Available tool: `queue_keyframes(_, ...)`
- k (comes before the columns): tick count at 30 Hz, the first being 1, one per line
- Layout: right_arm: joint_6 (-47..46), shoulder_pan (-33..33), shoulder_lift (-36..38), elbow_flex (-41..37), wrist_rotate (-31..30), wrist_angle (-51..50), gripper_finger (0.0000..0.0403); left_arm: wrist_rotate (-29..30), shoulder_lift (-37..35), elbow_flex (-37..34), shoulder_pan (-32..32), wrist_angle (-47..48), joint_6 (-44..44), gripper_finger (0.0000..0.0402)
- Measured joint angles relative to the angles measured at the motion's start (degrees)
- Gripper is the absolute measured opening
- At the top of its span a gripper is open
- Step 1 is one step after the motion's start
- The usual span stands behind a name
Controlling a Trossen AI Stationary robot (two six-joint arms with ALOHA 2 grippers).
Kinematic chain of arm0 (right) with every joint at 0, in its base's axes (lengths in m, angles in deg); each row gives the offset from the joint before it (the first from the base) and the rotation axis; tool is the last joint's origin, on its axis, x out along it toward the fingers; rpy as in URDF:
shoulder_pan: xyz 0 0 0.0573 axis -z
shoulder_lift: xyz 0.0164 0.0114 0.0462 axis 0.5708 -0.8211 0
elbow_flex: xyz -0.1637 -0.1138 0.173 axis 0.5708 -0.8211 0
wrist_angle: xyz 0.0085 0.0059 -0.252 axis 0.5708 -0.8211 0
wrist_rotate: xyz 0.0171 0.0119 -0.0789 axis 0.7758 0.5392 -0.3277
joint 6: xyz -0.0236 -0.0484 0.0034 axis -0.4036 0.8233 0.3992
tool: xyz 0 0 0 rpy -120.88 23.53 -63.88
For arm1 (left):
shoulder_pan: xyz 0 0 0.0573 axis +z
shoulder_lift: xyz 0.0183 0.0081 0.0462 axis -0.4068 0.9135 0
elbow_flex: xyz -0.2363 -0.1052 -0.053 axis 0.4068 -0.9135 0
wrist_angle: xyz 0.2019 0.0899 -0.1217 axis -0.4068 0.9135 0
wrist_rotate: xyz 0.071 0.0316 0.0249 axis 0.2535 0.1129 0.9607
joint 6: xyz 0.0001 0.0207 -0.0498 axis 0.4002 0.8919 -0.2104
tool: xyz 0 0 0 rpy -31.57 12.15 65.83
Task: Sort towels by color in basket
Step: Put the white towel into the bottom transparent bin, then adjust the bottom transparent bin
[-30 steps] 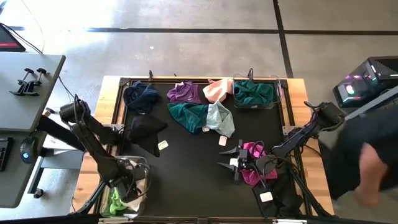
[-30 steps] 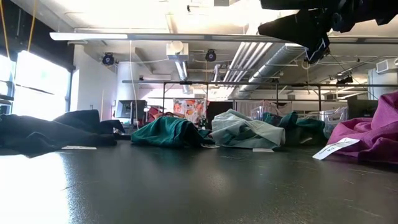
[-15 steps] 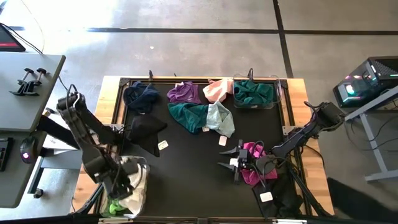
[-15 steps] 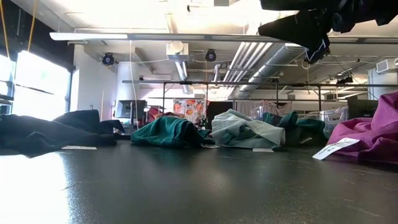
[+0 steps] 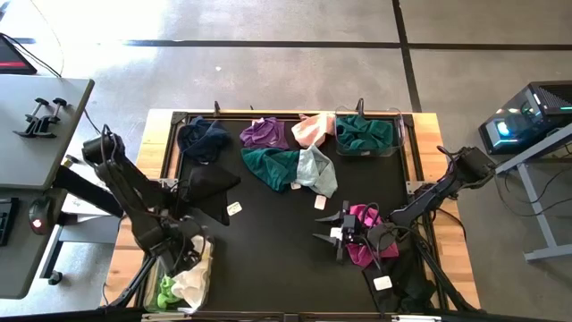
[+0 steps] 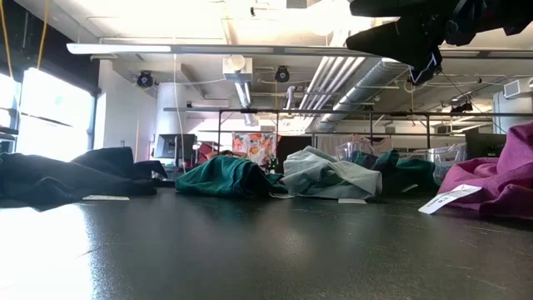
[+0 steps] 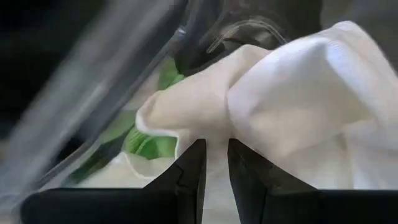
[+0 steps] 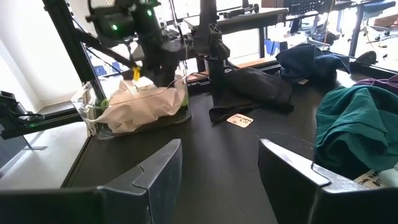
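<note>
The left pincer is over the white towel in the bin, not gripping it. The right pincer is waiting, spread open.

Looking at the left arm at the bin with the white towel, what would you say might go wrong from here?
1. The left gripper fingers sit nearly shut on the white towel; lifting away may drag it back out of the clear bin.
2. The white towel covers the lime towel, so colours may get mixed.

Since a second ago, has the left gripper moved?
Yes. The left gripper has shifted slightly toward the black towel, hanging over the white towel in the clear basket.
</note>
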Motion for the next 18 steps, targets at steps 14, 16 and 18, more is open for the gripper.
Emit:
queue_keyframes(14, 0.0, 0.0, 0.0, 0.0, 0.0, 0.0, 0.0201, -2.4, -0.1, 14.0, 0.0, 18.2, 9.9, 0.0053)
queue_keyframes(16, 0.0, 0.0, 0.0, 0.0, 0.0, 0.0, 0.0201, -0.1, 0.0, 17.9, -0.1, 18.7, 12.3, 0.0053)
queue_keyframes(18, 0.0, 0.0, 0.0, 0.0, 0.0, 0.0, 0.0201, 7.0, -0.1, 21.4, -0.2, 18.7, 14.3, 0.0053)
